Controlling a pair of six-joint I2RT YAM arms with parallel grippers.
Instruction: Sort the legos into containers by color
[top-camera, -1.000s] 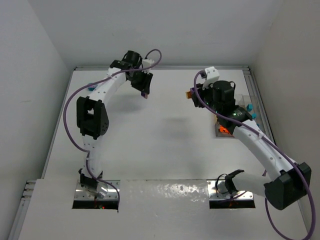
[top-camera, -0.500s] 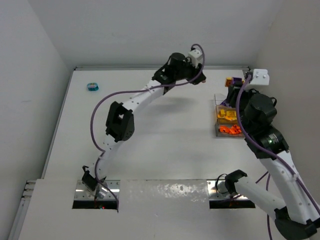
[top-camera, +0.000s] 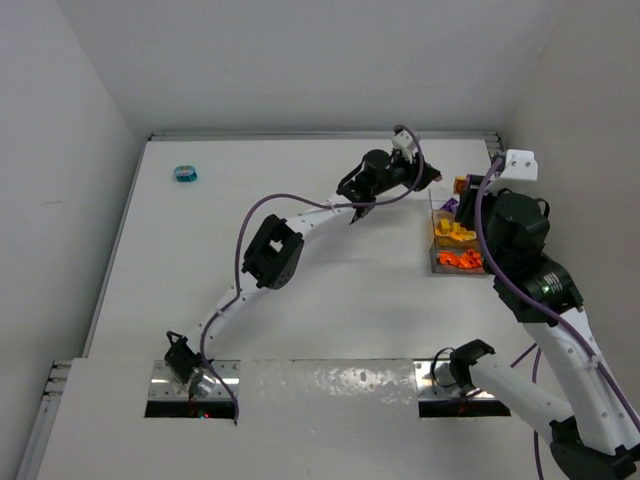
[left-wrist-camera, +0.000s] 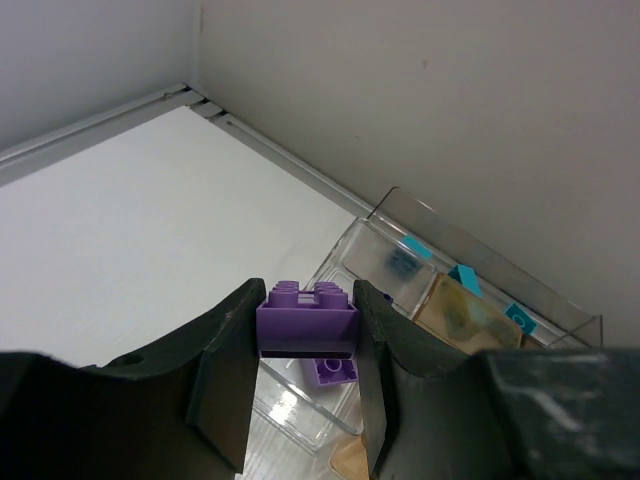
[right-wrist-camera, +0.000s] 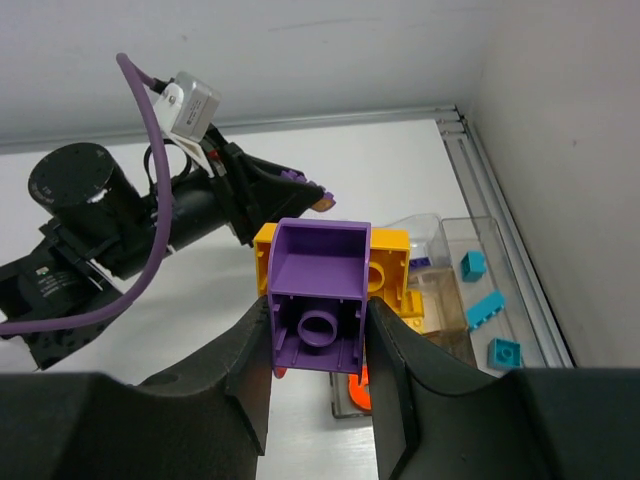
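My left gripper (left-wrist-camera: 308, 300) is shut on a small purple lego (left-wrist-camera: 308, 318), held just above the clear containers (left-wrist-camera: 300, 420). Another purple lego (left-wrist-camera: 335, 370) lies in the bin below it. My right gripper (right-wrist-camera: 320, 310) is shut on a larger purple lego (right-wrist-camera: 318, 300) that is stuck to a yellow one (right-wrist-camera: 387, 268). In the top view both grippers, left (top-camera: 428, 176) and right (top-camera: 464, 188), meet at the far end of the containers (top-camera: 436, 262). Those hold yellow legos (top-camera: 455, 232) and orange legos (top-camera: 460, 260). Teal legos (right-wrist-camera: 486, 310) fill the rightmost bin.
A lone teal lego (top-camera: 185, 174) lies at the far left of the table near the back wall. The containers sit close to the right wall rail (top-camera: 497, 150). The left arm (top-camera: 275, 250) stretches diagonally across the middle of the table.
The left arm has swung from the back left across to the containers, carrying its purple lego. The right gripper moved from left of the containers to their far right end.
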